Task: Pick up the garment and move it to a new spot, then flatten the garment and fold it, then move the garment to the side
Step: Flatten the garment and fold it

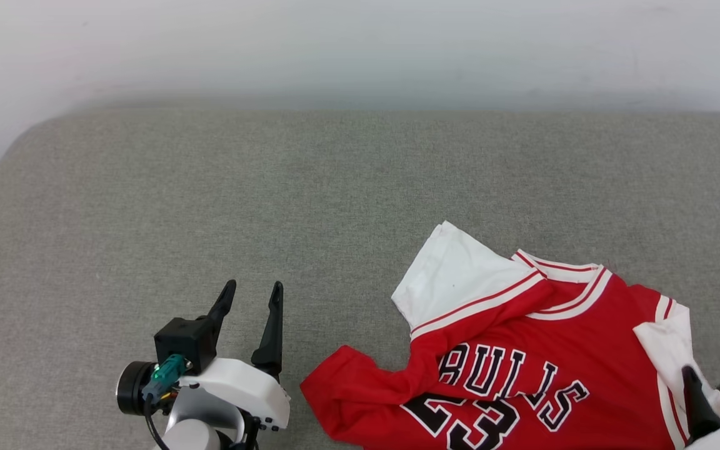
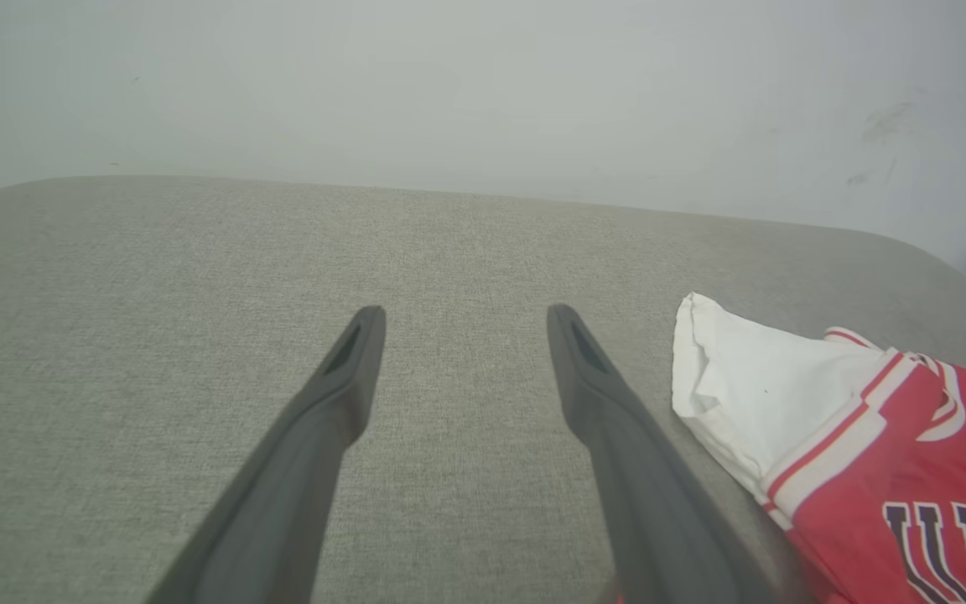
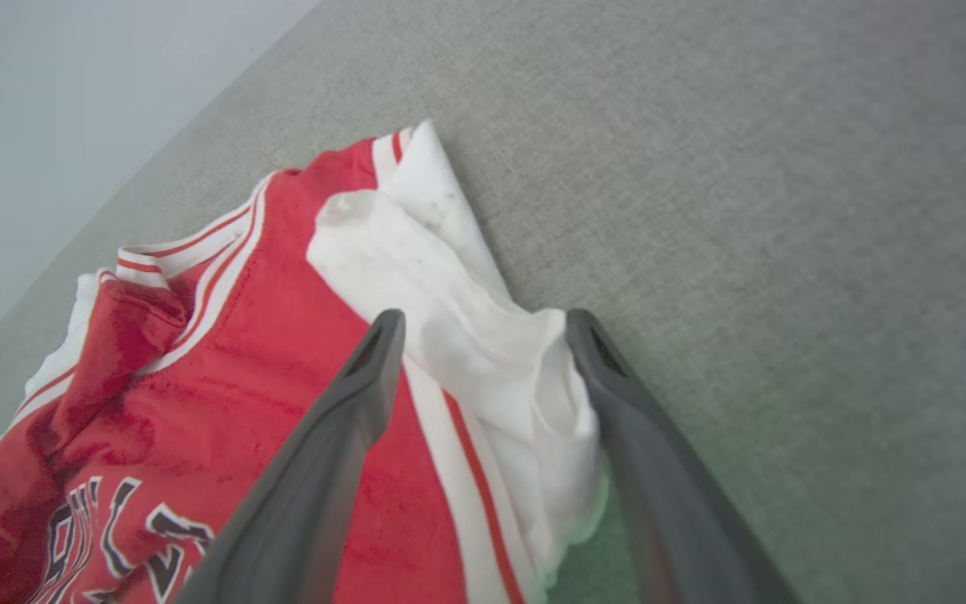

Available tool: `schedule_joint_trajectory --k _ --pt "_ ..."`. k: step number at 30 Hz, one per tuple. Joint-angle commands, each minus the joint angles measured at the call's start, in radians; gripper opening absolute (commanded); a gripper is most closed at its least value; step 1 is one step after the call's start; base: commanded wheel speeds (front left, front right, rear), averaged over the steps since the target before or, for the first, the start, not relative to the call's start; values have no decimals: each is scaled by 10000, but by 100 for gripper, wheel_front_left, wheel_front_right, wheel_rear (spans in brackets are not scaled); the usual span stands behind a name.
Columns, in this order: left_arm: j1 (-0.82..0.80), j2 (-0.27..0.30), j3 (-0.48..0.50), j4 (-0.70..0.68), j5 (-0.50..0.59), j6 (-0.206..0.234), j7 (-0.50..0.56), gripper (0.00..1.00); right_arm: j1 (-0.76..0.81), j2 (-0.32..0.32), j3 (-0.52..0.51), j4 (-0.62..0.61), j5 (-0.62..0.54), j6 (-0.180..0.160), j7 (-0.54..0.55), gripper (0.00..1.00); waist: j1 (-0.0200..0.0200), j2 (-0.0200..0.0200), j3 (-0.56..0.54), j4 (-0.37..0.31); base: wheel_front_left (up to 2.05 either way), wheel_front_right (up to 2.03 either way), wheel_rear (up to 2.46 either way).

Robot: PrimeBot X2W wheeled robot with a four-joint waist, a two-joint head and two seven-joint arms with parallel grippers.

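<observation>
Lying rumpled on the grey fabric-covered counter (image 1: 210,187), the garment (image 1: 585,337) is taking up the near right part of the surface in the head view. It is facing front side up, showing its black lettering and the number 23, and its lower part is running off the bottom of that view. Its striped collar is pointing toward the pale wall (image 1: 360,50). The spread sleeve (image 1: 454,281), white with a striped cuff, is fanning out at the garment's far left corner, and below it a red flap of cloth is reaching out toward the left tool (image 1: 254,286). The bunched sleeve (image 1: 666,337) is lying crumpled along the garment's right edge.

The left tool is hovering over bare counter just beside the garment's left edge, apart from the cloth. Its two dark fingers are standing wide, gripping nothing.

The right tool (image 3: 485,319) is sitting at the garment's right edge with its fingers spread wide on either side of the bunched sleeve. The white cloth is lying loose between them, not pinched, though whether it is brushing the outer finger is hard to tell
</observation>
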Motion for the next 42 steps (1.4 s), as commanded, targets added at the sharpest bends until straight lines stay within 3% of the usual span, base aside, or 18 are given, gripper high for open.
schedule_joint_trajectory --k 1,8,10,14,15,22,29,36,37,38,42 --pt "132 -5 -19 40 -17 -11 16 100 22 -15 128 -323 -345 -4 -461 100 0 0 -114 41 0 0 0" --pt "302 48 -41 35 -98 46 32 100 289 -132 739 -1495 -2217 -6 -1709 100 0 0 -407 86 0 0 0" --pt "403 108 11 -19 -163 116 24 100 524 -231 990 -1848 -2705 -6 -924 100 0 0 -507 13 0 0 0" --pt "351 110 11 -104 -165 164 30 100 537 -565 852 -1994 -2466 -6 1005 100 0 0 -459 -29 0 0 0" --pt "351 110 11 -104 -165 164 30 100 537 -565 852 -1994 -2466 -6 1005 100 0 0 -459 -29 0 0 0" --pt "61 -13 -59 -198 -118 105 -38 100 -215 -1825 1160 -2006 -2070 -6 3669 100 0 0 92 -2 0 0 0" --pt "-434 -118 -74 -145 -18 22 -134 100 -1311 -3044 2142 -1277 -1402 -6 4778 100 0 0 988 246 0 0 0" --pt "-668 -231 -61 78 -25 -75 -222 100 -1518 -3228 2973 -39 -563 -4 5670 100 0 0 1413 481 0 0 0" --pt "-676 -247 -44 102 -42 -78 -221 100 -1487 -3168 3038 47 -454 -1 5693 45 0 0 1430 490 0 0 0" --pt "-676 -241 -15 125 -58 -89 -235 100 -1481 -3165 3097 88 -407 2 5649 4 0 0 1441 491 0 0 0" --pt "-695 -75 107 224 -147 -152 -181 100 -1633 -3177 3026 -72 -228 -6 5149 0 0 0 1318 336 0 0 0"
